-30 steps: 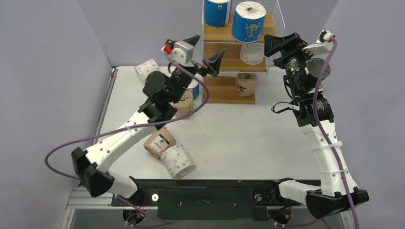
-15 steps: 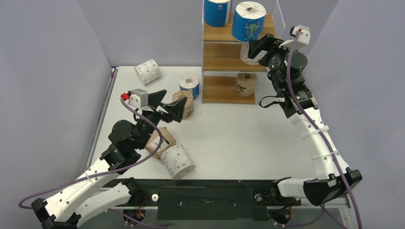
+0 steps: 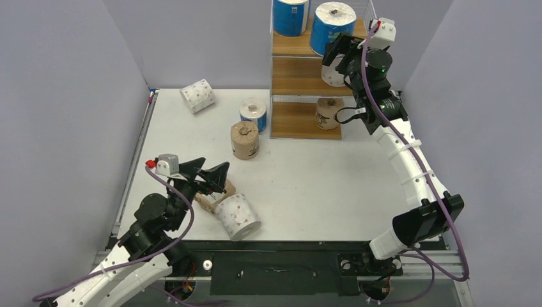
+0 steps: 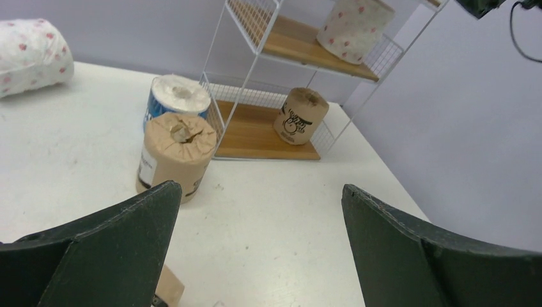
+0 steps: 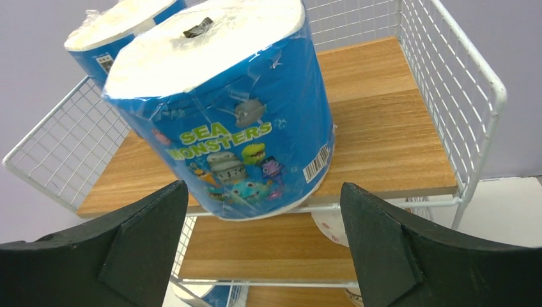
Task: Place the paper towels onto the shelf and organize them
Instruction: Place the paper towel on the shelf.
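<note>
**Four rolls shelved, five still to go**

Top view: the shelf [image 3: 300, 77] holds four paper towels [image 3: 332, 29], and five sit on the table [image 3: 307, 185]. The left gripper [image 3: 214, 167] hovers wide over a lying brown roll [image 3: 208, 199].

Left wrist: jaws wide, empty.

Right wrist: the right gripper [image 5: 262, 187] gapes empty before the top-tier blue roll [image 5: 224, 121].

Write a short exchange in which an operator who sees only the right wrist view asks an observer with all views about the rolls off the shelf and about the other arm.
Operator: I see only blue rolls on the top board. How many rolls are off the shelf?
Observer: Five are on the table: two dotted rolls, two kraft rolls and one blue roll.
Operator: What is the left arm doing?
Observer: The left pincer hangs open by the near kraft roll, holding nothing.
</note>
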